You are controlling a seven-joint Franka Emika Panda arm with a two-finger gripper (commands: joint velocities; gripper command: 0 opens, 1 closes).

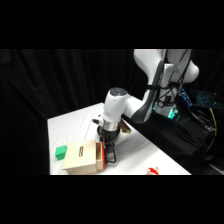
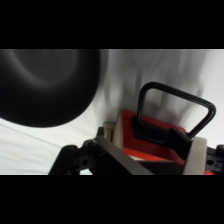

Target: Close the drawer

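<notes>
Claw (image 1: 107,146) at the drawer (image 2: 150,134), grip state indiscernible; no legible writing.

One wooden box (image 1: 80,159) on the table (image 1: 75,122), carrying one orange-red drawer (image 1: 101,155) with one black loop handle (image 2: 172,110) on its front. One green block (image 1: 61,152) sits at the box's nine o'clock. One black bowl (image 2: 47,85) fills the wrist view's ten o'clock. One small red thing (image 1: 152,171) lies toward five o'clock. One white arm (image 1: 117,107), one tool (image 1: 107,142).
</notes>
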